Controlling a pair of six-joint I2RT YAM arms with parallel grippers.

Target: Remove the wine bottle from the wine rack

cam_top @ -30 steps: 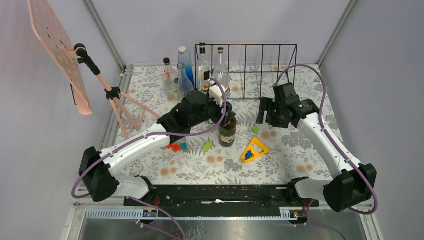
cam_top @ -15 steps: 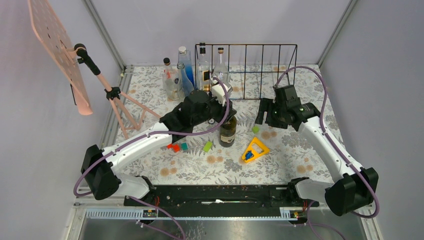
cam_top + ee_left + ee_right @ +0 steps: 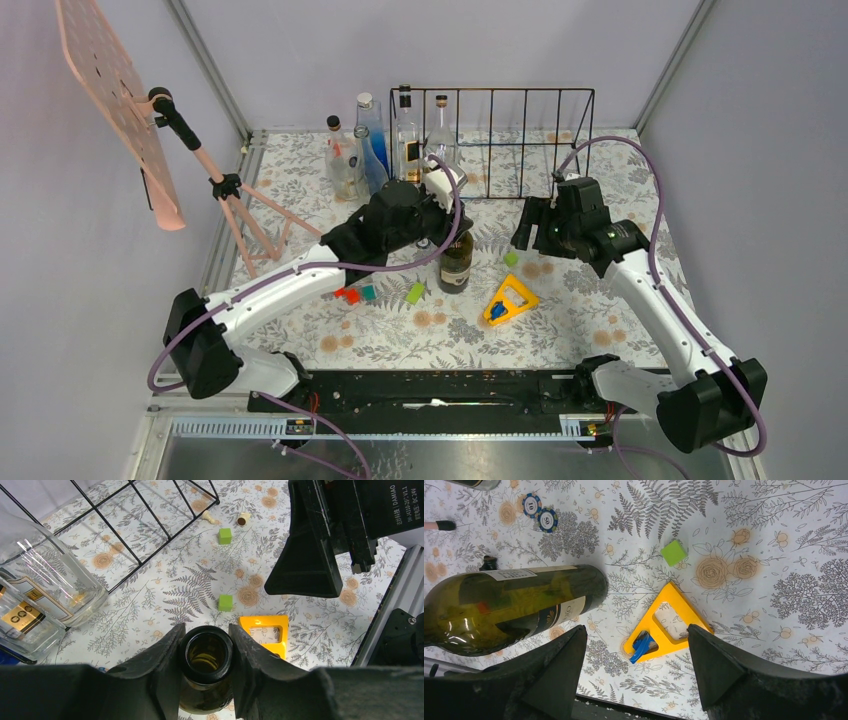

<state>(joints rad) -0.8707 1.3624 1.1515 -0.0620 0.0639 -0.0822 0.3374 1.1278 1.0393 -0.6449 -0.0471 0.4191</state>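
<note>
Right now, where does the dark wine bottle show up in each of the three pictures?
Top view: the wine bottle stands upright at the centre.
Left wrist view: bottom centre, open mouth up, between the left pincer's two halves.
Right wrist view: across the left side.
Shared landmark: the yellow triangle beside it.

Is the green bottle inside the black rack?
No, the wine bottle stands on the table in front of the wine rack, held by the left gripper.
</note>
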